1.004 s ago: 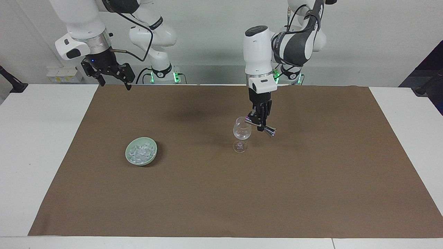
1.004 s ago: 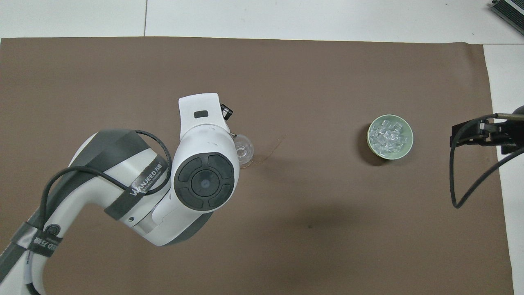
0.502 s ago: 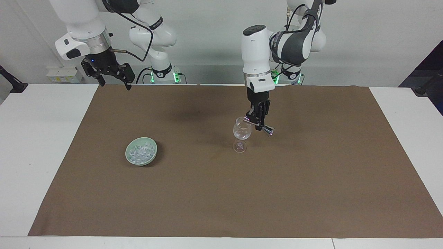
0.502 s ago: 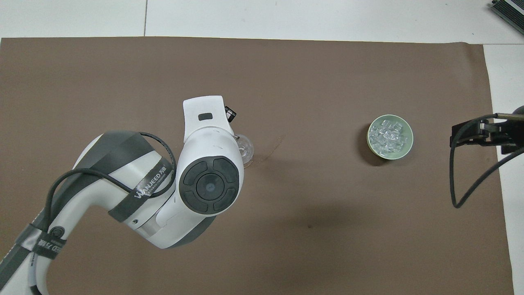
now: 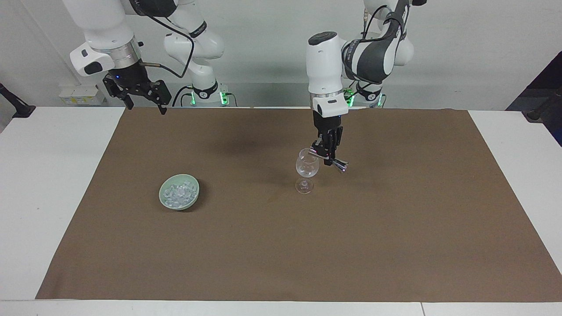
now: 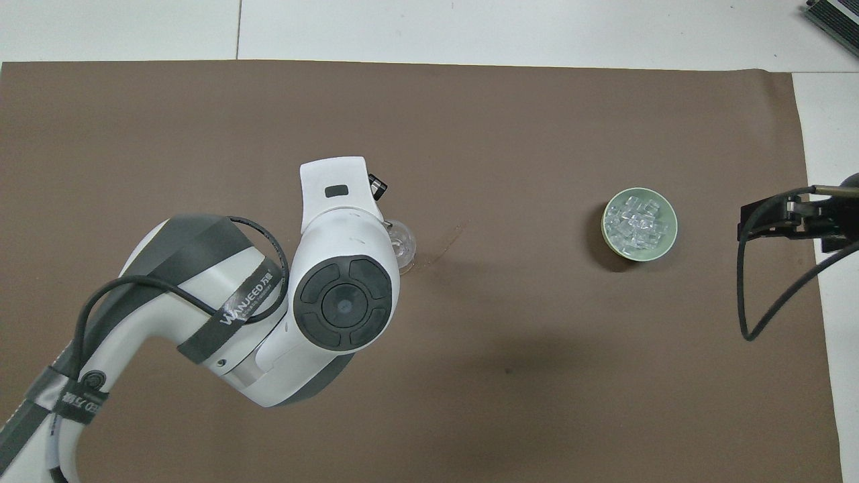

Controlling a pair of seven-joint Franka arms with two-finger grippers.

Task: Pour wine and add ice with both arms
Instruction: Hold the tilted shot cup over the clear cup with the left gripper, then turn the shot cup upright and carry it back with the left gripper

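Pouring in hand: left gripper (image 5: 328, 156) clamps a small metal vessel (image 5: 336, 163) tilted over the wine glass (image 5: 306, 166) (no wine visible, possibly too faint). Ice (image 5: 178, 193) sits untouched in its green bowl (image 5: 193, 197); right gripper (image 5: 141, 99) waits, jaws wide.

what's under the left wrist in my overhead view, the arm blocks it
observer: the left end effector is shut on a small silvery metal tool, held slantwise.
operator: where's that relative to the glass
observer: the tool's upper end is at the rim of the wine glass, which stands upright on the mat.
operator: and the right one, is it down low
observer: no, the right end effector hangs open, raised over the mat's edge at the right arm's end.
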